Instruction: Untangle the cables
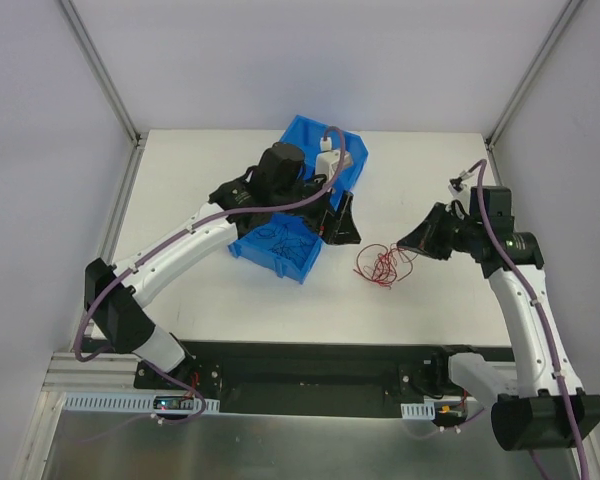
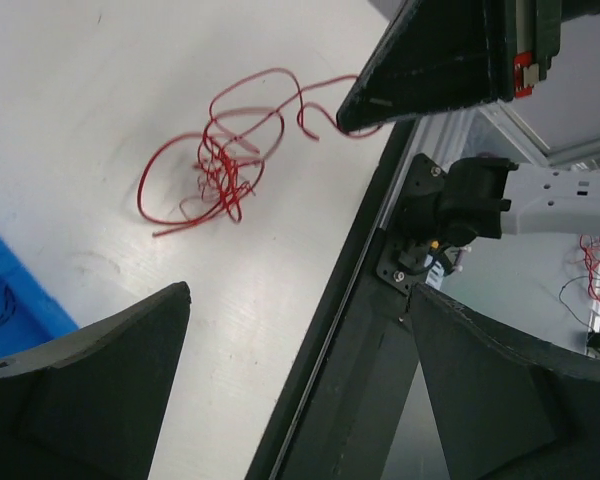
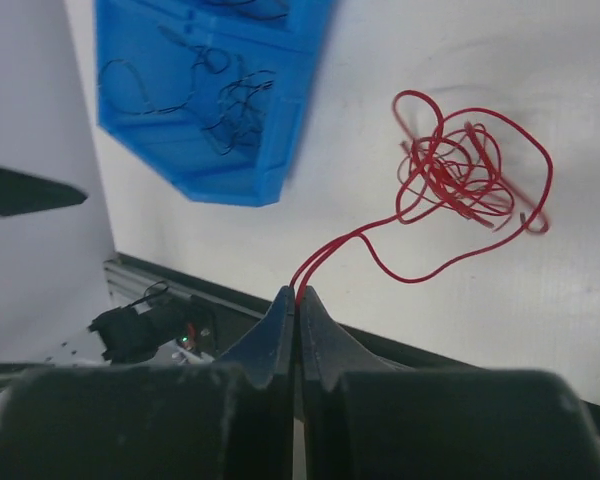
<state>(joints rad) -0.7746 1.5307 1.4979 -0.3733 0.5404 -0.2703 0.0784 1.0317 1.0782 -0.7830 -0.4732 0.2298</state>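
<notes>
The jaws of the right gripper (image 3: 298, 295) pinch shut on a doubled strand of the hair-thin red wire tangle (image 3: 460, 170), which hangs over the white table (image 1: 430, 180) at their one o'clock. It looks light, springy and snag-prone, best drawn by a loose end. The left gripper (image 2: 300, 295) gapes wide and empty, its arm stretched over the blue plastic bin (image 1: 280, 262).

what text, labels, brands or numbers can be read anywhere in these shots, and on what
None can be read.
No print shows on the blue bin, the table or the red cable.
A small red patch on the right claw might be a label, but it is too small and blurred to read.
</notes>
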